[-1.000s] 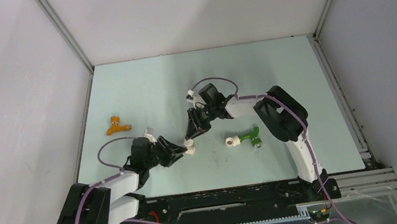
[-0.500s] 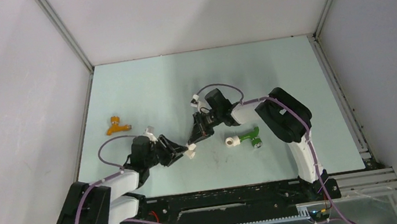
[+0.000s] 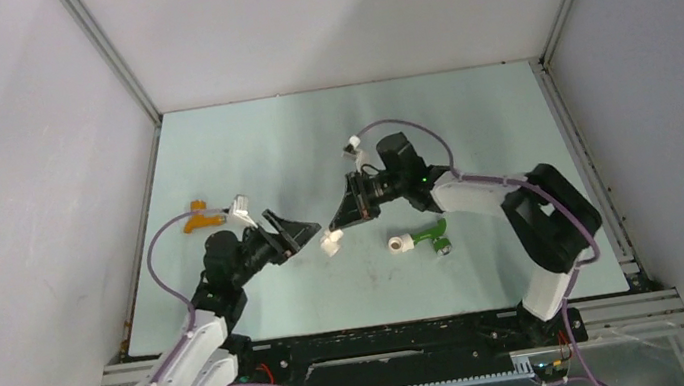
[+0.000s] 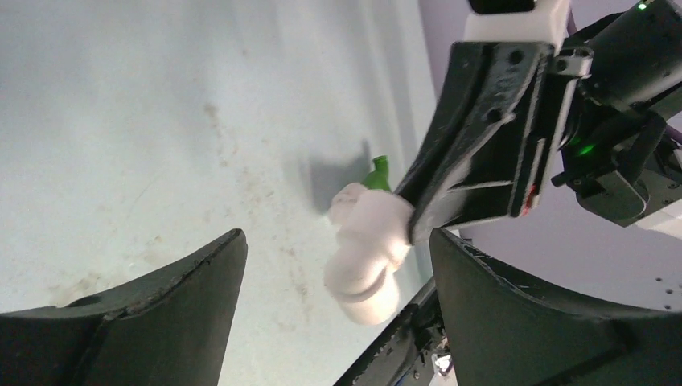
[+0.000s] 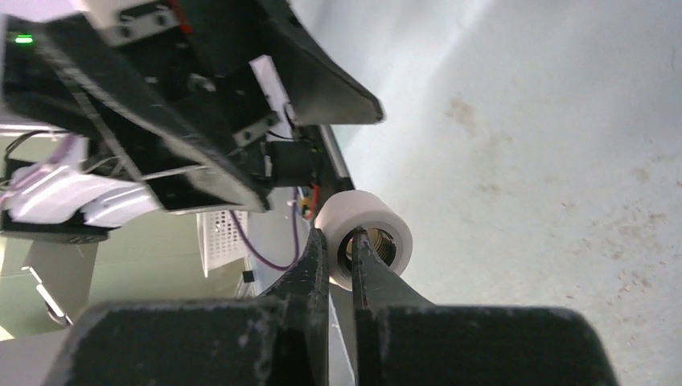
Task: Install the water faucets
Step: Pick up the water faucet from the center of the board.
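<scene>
Change since a second ago: the left gripper [image 3: 308, 233] has let go of the white elbow [image 3: 332, 244] and risen. The left arm has unfolded up the table [image 3: 241, 147], and the right arm's bend has swung out to the right.

Left gripper: jaws wide apart and empty. The elbow is just beyond its tips, not touching.

Right gripper [image 3: 338, 228]: clamped on the elbow's rim, one finger inside the bore and one outside. The elbow is held clear of the table at the centre of the top view.

Green faucet [image 3: 428, 235]: lies on the table right of centre, near the right gripper, to its lower right and apart from it. A second white elbow [image 3: 399, 243] sits at its left end.

Orange faucet [image 3: 195, 221]: on the table at left of centre, beside the left wrist and partly hidden by it, well apart from both grippers' tips.
</scene>
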`<action>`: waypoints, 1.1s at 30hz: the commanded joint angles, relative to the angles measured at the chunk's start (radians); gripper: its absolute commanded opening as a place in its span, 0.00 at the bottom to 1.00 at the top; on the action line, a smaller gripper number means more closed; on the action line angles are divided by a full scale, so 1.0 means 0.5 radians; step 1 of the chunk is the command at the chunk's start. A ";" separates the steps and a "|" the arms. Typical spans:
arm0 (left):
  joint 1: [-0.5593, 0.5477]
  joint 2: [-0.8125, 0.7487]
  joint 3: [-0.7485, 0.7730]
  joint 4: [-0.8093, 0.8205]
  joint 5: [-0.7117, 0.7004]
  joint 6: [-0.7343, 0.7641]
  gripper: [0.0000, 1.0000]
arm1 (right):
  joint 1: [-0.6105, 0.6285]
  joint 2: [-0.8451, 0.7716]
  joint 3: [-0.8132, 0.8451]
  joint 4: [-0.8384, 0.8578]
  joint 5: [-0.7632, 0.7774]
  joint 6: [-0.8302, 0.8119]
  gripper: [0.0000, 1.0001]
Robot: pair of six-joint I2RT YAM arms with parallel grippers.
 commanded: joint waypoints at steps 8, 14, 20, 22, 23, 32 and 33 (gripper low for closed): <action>-0.086 0.036 0.094 0.705 0.458 -0.331 0.82 | -0.012 -0.463 -0.021 0.242 0.039 0.219 0.00; -0.264 0.105 0.161 0.754 0.436 -0.359 0.75 | -0.021 -0.526 -0.021 0.235 0.071 0.243 0.00; -0.295 0.107 0.138 0.860 0.356 -0.401 0.67 | -0.025 -0.573 -0.021 0.212 0.081 0.241 0.00; -0.295 0.107 0.136 0.862 0.337 -0.401 0.65 | -0.030 -0.578 -0.021 0.203 0.083 0.239 0.00; -0.295 0.107 0.132 0.866 0.330 -0.404 0.64 | -0.033 -0.580 -0.021 0.203 0.080 0.240 0.00; -0.295 0.059 0.078 0.920 0.240 -0.466 0.64 | -0.057 -0.626 -0.021 0.177 0.085 0.235 0.00; -0.295 0.061 0.070 0.943 0.235 -0.479 0.62 | -0.056 -0.625 -0.021 0.178 0.083 0.234 0.00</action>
